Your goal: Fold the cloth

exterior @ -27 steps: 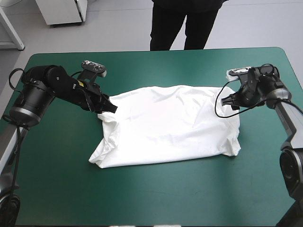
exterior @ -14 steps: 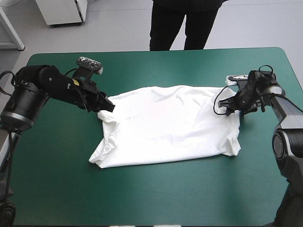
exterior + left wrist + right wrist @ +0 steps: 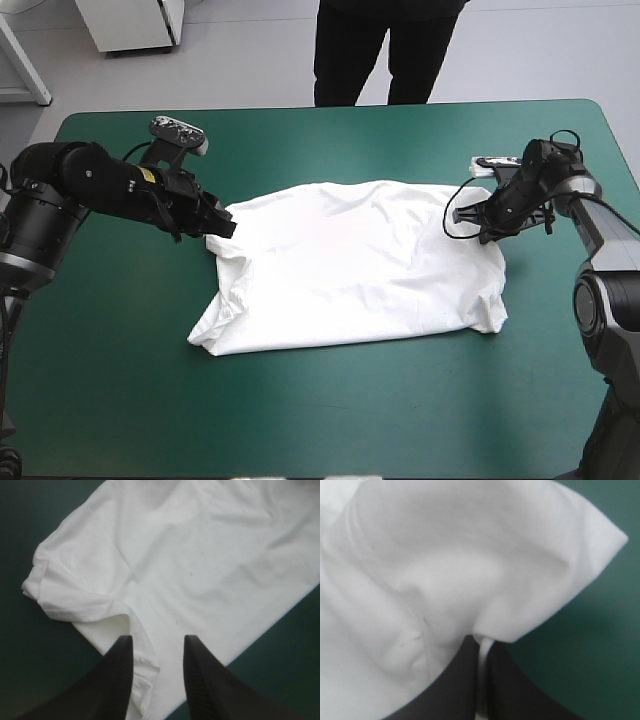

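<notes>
Lying spread flat near the middle of the table (image 3: 300,410), the T-shirt (image 3: 360,265) has the left gripper (image 3: 222,226) at its 10 o'clock corner and the right gripper (image 3: 470,222) at its 2 o'clock corner in the high view.

In the left wrist view, the black fingers (image 3: 115,680) stand apart with the T-shirt's edge running between them and nothing pinched.

In the right wrist view, the fingers (image 3: 455,690) are nearly together, pinching a thin fold of the T-shirt.

The step in hand looks like folding the right side inward with the right gripper alone. Next, the right fingers need to carry the pinched fold inward toward 9 o'clock and let go, while the left gripper stays clear.

No brand, label or writing is readable.
</notes>
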Controlling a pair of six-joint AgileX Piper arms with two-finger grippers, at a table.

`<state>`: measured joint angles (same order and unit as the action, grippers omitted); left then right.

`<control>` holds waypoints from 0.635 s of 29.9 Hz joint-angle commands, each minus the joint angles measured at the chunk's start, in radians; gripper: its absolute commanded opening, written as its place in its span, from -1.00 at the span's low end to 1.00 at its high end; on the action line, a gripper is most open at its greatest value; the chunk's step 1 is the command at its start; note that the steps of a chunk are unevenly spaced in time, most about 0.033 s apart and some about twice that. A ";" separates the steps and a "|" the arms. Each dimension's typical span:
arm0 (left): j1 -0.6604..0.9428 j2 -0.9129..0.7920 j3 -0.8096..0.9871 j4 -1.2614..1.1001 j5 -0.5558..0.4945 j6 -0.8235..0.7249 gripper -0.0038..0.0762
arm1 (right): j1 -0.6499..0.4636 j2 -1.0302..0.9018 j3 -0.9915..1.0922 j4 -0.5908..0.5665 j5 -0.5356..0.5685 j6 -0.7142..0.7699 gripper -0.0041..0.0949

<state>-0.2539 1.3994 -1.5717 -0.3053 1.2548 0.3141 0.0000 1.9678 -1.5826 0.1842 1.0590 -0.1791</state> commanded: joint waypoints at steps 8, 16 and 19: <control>-0.003 -0.068 -0.032 -0.025 0.003 -0.016 -0.27 | 0.098 -0.124 -0.059 0.038 0.011 -0.030 -0.94; -0.003 -0.086 -0.032 -0.025 0.010 -0.016 -0.28 | 0.156 -0.115 -0.057 -0.016 -0.024 -0.030 -0.94; -0.003 -0.092 -0.032 -0.025 0.012 -0.016 -0.28 | 0.156 -0.088 -0.055 -0.010 -0.002 -0.030 -0.94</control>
<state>-0.2539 1.3456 -1.5717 -0.3053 1.2586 0.3073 0.1568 1.9070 -1.6121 0.1749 1.0620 -0.2011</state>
